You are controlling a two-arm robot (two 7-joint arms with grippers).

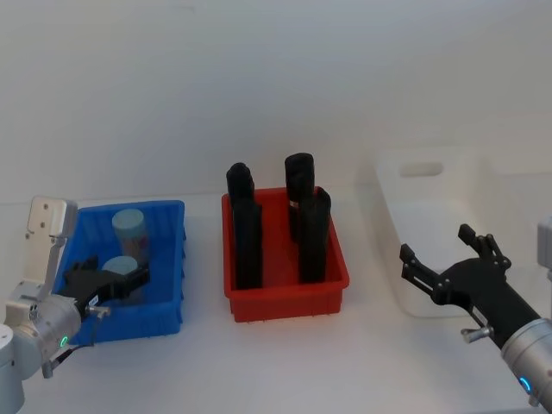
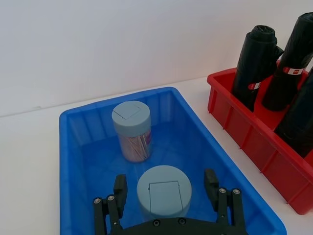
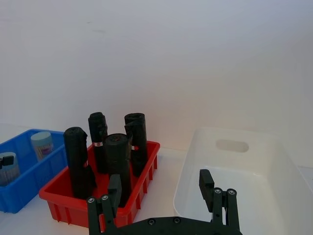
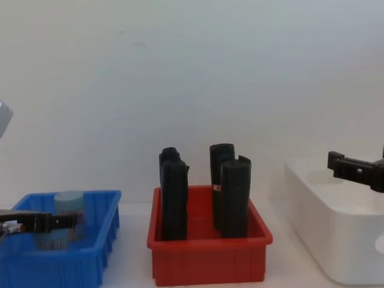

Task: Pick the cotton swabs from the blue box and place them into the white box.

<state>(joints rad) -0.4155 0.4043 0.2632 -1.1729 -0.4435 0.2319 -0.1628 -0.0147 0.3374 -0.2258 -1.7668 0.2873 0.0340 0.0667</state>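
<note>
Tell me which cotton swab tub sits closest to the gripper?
The tub between the left gripper's open fingers; the other tub stands farther back in the blue box.

L arm (image 1: 34, 319): mine, entering head view at 8 o'clock, wrist low | L gripper (image 1: 121, 280): fingers spread wide, tips aimed toward 3 o'clock, nothing pinched | R arm (image 1: 526, 345): entering at 4 o'clock, wrist raised | R gripper (image 1: 435, 246): fingers spread wide, tips aimed toward 10 o'clock, holding nothing
</note>
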